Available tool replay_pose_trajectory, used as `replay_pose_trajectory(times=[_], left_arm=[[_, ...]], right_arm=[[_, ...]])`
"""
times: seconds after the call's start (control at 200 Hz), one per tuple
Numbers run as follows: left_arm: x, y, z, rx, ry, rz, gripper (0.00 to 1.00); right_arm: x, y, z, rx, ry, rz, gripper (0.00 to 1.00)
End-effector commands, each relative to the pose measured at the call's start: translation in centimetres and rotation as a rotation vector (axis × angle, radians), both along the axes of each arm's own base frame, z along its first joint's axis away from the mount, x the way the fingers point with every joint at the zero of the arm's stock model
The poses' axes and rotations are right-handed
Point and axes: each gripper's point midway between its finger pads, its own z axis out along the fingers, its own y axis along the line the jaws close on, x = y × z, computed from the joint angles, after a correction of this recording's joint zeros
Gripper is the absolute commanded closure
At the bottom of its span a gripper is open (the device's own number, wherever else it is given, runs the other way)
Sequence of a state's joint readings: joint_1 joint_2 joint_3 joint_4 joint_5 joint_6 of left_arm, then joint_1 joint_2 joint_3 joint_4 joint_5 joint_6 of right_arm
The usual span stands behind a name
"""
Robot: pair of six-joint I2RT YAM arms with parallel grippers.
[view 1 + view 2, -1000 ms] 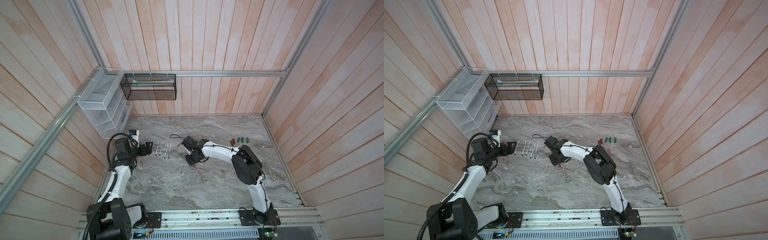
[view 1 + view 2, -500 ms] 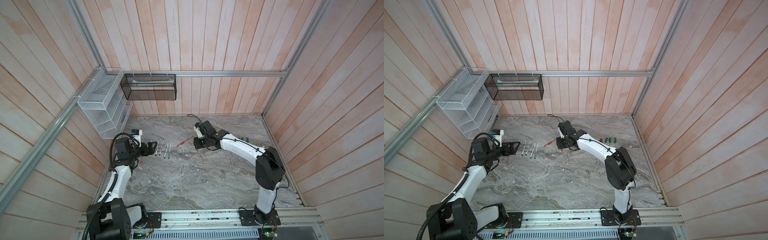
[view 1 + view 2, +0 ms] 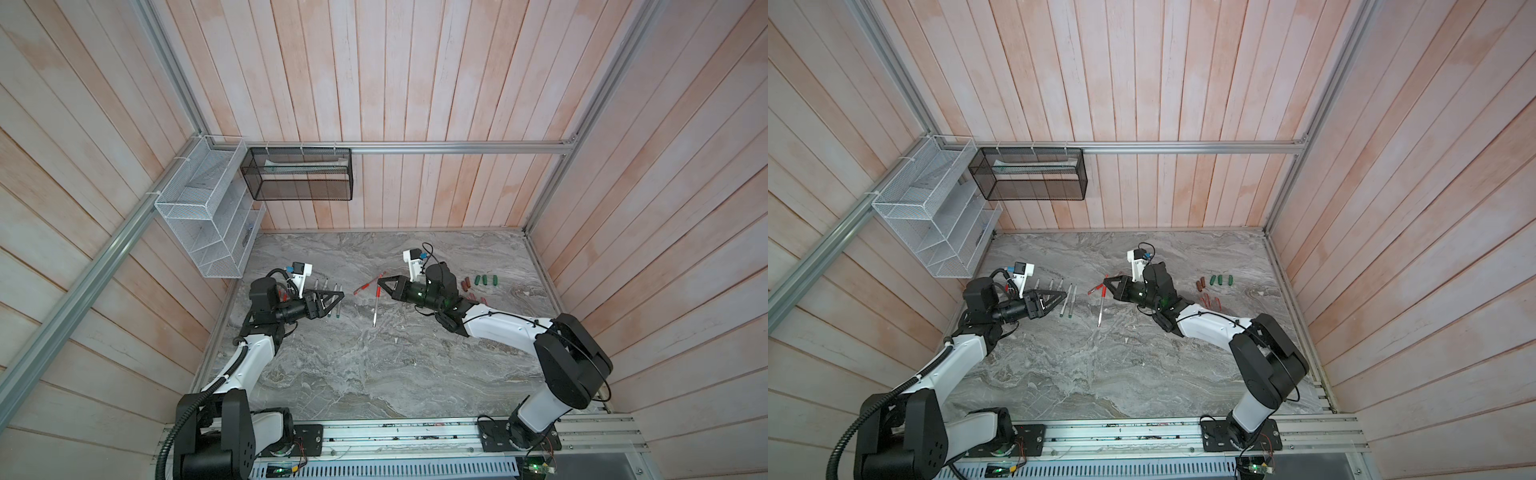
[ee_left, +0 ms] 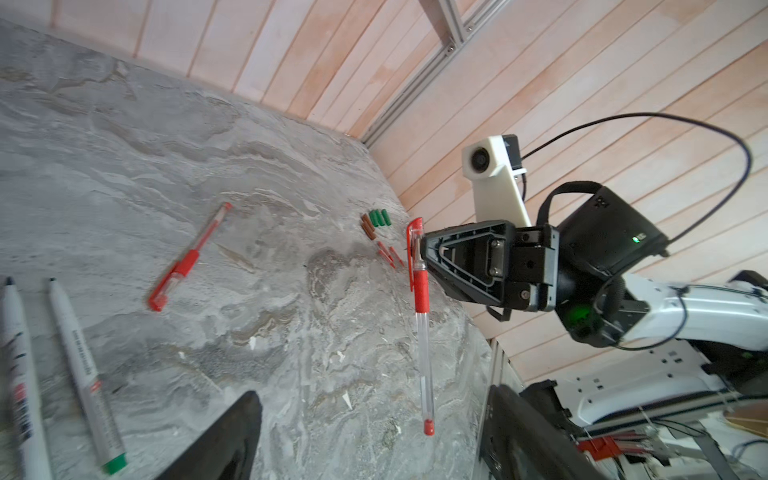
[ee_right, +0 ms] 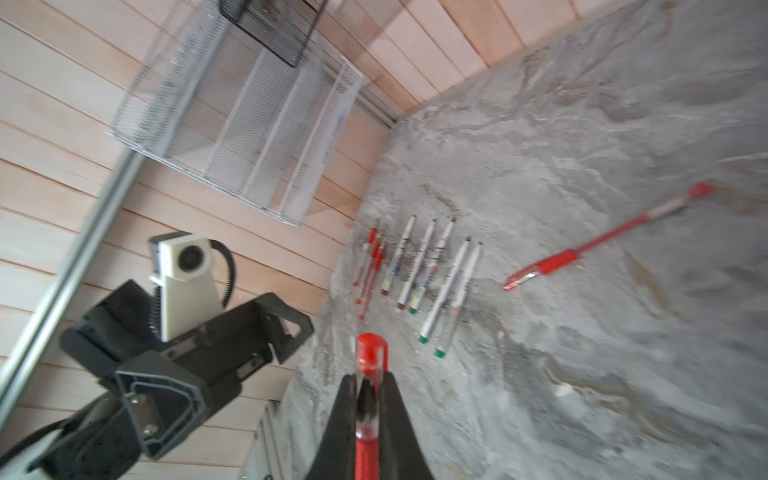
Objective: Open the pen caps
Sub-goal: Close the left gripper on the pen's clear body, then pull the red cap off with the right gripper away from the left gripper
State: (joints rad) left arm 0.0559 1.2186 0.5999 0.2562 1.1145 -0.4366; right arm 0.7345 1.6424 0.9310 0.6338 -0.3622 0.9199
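My right gripper is shut on a red pen near its capped end. The pen hangs above the table with its clear barrel pointing down. In the left wrist view its red clipped cap sits at the right gripper's tip. In the right wrist view the cap sticks out past the right gripper. My left gripper is open and empty, a short way left of the pen. A second capped red pen lies on the table.
Loose green caps, brown caps and red caps lie at the right. Uncapped white markers and thin red pens lie in a row by the left gripper. Wire baskets hang on the walls.
The right gripper has lifted the red pen off the table and turned to point left, its elbow swinging out to the right. The left gripper has moved right toward it.
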Motion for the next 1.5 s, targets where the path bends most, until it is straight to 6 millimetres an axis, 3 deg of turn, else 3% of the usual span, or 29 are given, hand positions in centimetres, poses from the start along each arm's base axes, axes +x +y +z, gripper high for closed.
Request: replay_pose_trajectory(times=[0.0, 0.21, 0.44, 0.585, 0.795, 1.07, 1.22, 1.385, 1.495], left_arm=[[-1.2, -1.8, 1.5, -0.050, -0.036, -0.118, 0.13], [-2.1, -3.7, 1.0, -0.042, -0.022, -0.183, 0.22], [-2.4, -4.5, 1.5, -0.057, -0.022, -0.223, 0.33], [-2.0, -4.9, 1.7, -0.045, -0.008, -0.231, 0.47], [-2.3, -5.3, 1.7, -0.043, -0.009, -0.238, 0.80], [-2.4, -5.8, 1.1, -0.018, 0.000, -0.246, 1.00], [-2.2, -5.6, 0.6, 0.025, -0.026, -0.229, 1.00], [-1.8, -5.5, 0.4, 0.042, -0.019, -0.214, 1.00], [-1.6, -5.6, 0.5, 0.049, -0.018, -0.215, 1.00]], right_arm=[[-2.0, 1.8, 5.3, 0.226, -0.081, 0.098, 1.00], [-3.5, 3.9, 4.7, 0.258, -0.052, 0.170, 1.00], [-3.6, 4.4, 4.6, 0.264, -0.050, 0.181, 1.00], [-3.6, 4.9, 5.3, 0.269, -0.058, 0.197, 1.00], [-3.6, 4.9, 5.0, 0.269, -0.056, 0.190, 1.00], [-3.5, 5.0, 5.5, 0.277, -0.065, 0.181, 1.00], [-2.8, 4.5, 4.5, 0.235, -0.041, 0.150, 0.82], [-2.1, 4.7, 3.9, 0.210, -0.010, 0.131, 0.73], [-1.9, 5.1, 3.3, 0.179, 0.005, 0.140, 0.73]])
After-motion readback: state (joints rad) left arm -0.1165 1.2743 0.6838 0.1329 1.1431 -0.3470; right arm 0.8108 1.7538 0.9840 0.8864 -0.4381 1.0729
